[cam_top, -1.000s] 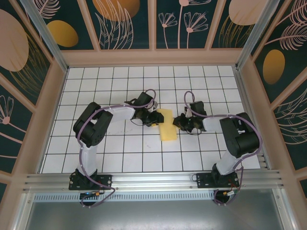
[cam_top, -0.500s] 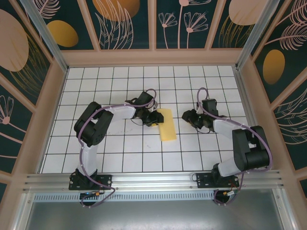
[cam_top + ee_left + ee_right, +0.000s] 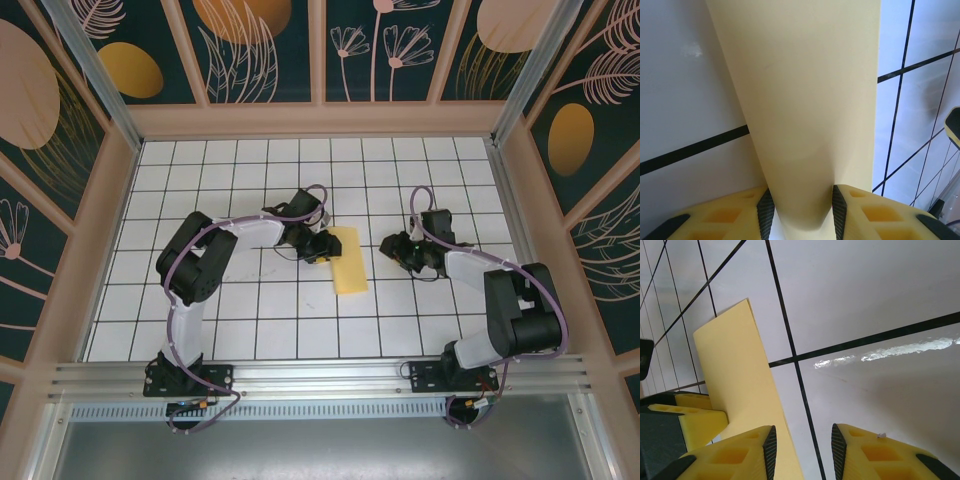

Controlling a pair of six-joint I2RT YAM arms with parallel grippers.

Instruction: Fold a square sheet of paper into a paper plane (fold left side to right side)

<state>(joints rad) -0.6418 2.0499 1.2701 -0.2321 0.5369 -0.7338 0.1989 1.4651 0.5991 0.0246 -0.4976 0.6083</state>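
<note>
Sheet of paper (image 3: 349, 262): it lies flat on the tiled table (image 3: 250, 320) just right of centre in the overhead view, as a narrow rectangle with its long side running up the frame. You may judge the left-to-right fold as made. No point, nose or wings show, so the plane itself remains to be formed.

Left gripper (image 3: 327, 248): it sits at the sheet's upper left edge. In its wrist view the jaws stand a little apart with the paper running through the gap. Whether they pinch or press it, you cannot tell.

Right gripper (image 3: 393, 247): it is clear of the sheet, to the right, with jaws slightly parted and empty.

Change noted: a second ago the right gripper was against the sheet's right edge. It has since drawn off to the right. Sheet and left gripper are unmoved.
</note>
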